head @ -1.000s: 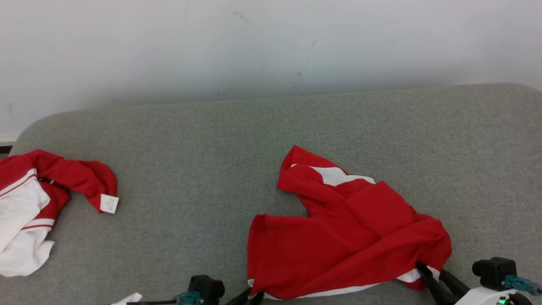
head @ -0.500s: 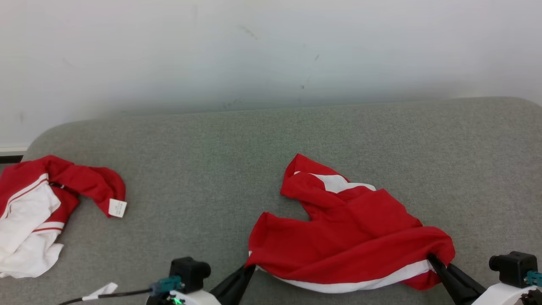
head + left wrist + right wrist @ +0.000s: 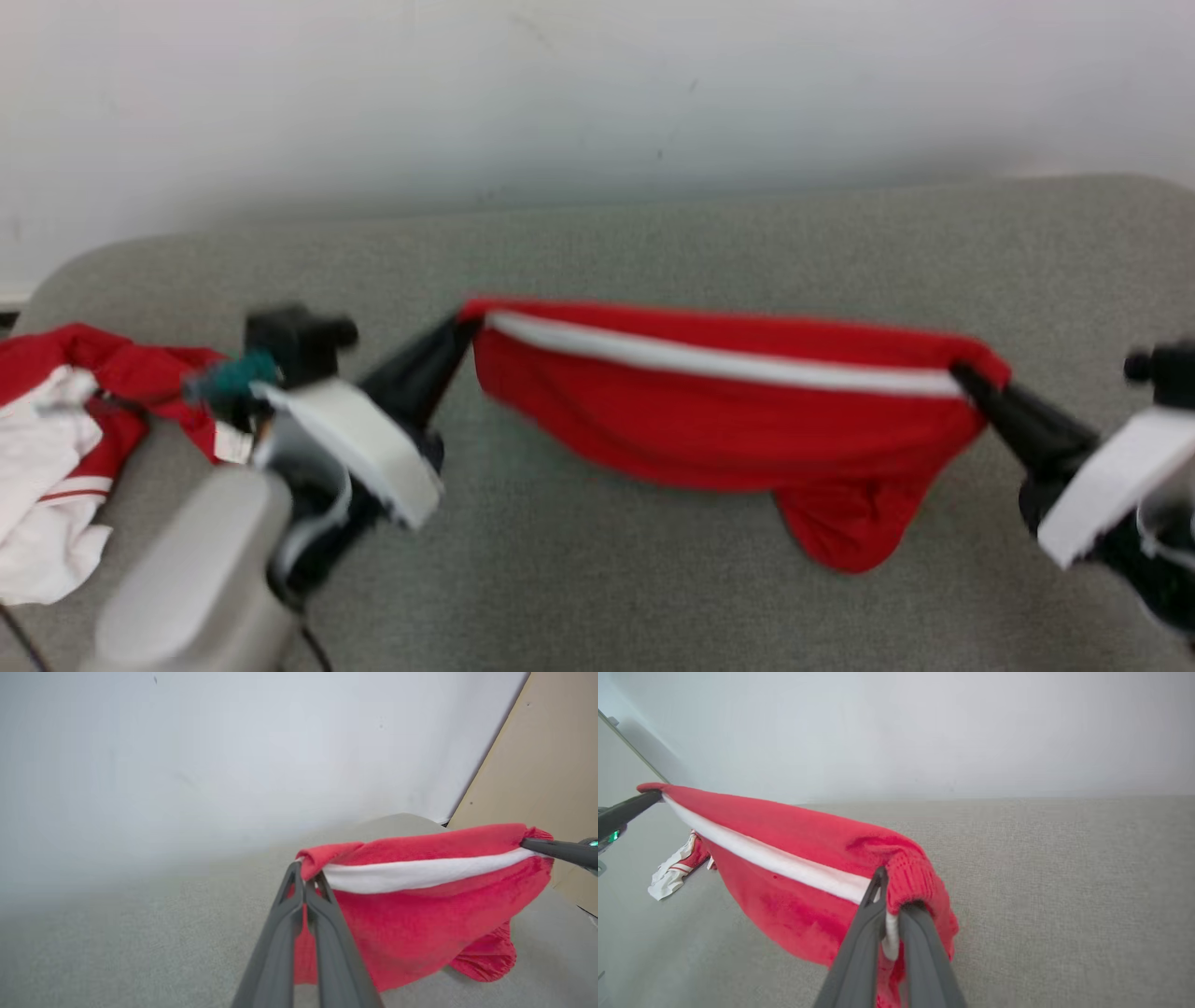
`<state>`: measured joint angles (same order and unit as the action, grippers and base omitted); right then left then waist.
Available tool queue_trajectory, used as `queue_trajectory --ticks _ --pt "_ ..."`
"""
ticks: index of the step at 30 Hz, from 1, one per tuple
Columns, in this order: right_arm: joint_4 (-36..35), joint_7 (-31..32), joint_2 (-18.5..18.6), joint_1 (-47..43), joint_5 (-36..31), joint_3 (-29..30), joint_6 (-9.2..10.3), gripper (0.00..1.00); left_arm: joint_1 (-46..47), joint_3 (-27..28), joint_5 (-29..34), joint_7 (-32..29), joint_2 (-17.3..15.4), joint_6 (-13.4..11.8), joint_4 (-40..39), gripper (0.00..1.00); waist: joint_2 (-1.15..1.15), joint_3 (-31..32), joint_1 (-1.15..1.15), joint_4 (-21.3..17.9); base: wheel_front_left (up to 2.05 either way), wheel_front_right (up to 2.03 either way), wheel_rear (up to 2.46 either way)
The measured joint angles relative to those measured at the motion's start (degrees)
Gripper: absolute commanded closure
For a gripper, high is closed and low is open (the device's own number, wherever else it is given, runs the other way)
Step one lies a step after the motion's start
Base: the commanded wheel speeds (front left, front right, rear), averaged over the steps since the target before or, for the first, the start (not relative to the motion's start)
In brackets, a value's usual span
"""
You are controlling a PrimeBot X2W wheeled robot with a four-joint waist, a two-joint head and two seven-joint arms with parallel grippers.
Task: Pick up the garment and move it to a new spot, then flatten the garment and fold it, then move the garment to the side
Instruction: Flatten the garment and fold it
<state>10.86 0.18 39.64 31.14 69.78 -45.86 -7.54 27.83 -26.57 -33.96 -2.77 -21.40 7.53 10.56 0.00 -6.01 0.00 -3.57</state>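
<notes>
Head view: the garment [image 3: 709, 420], crumpled on the pad a second earlier, hung stretched above the middle of the pad [image 3: 653, 579], so we judged the pickup done; left wrist: our left gripper [image 3: 306, 879] pinched one hem corner; right wrist: our right gripper [image 3: 893, 891] pinched the other.

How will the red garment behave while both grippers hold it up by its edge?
Probably floppy: the red garment sags between the left gripper and the right gripper. Likely light: two thin pinches carry it. Its loose lower part may swing.
</notes>
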Motion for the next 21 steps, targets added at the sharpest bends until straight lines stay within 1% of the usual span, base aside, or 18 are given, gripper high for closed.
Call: queue_trajectory --ticks 2,6,13,17,21 --pt "0.80 2.19 -1.03 4.43 1.71 0.71 0.00 1.00 5.75 0.04 -2.05 -0.67 -0.66 0.01 1.40 1.00 0.00 -1.72 0.00 -0.07 0.00 0.00 0.00" --pt "3.60 6.82 -3.31 13.87 4.34 2.16 0.00 1.00 17.83 -1.02 -5.16 -3.00 -2.55 0.01 6.78 1.00 0.00 -5.62 0.00 -0.15 0.00 0.00 0.00" --pt "11.04 12.79 -8.15 30.86 8.16 4.24 0.00 1.00 35.79 -2.79 -10.28 -6.02 -3.30 0.01 16.84 1.00 0.00 -12.38 0.01 -0.51 0.00 0.00 0.00" --pt "14.79 13.54 -9.95 40.30 8.40 5.57 0.00 1.00 45.36 -1.86 -13.40 -6.68 -2.66 0.02 22.43 1.00 0.00 -16.10 0.01 -0.73 0.00 0.00 0.00" --pt "18.28 12.57 -11.98 49.38 8.90 7.69 -0.01 1.00 55.59 -0.99 -14.10 -5.59 -1.45 0.02 27.99 1.00 0.00 -19.83 0.01 -0.87 0.00 0.00 0.00"
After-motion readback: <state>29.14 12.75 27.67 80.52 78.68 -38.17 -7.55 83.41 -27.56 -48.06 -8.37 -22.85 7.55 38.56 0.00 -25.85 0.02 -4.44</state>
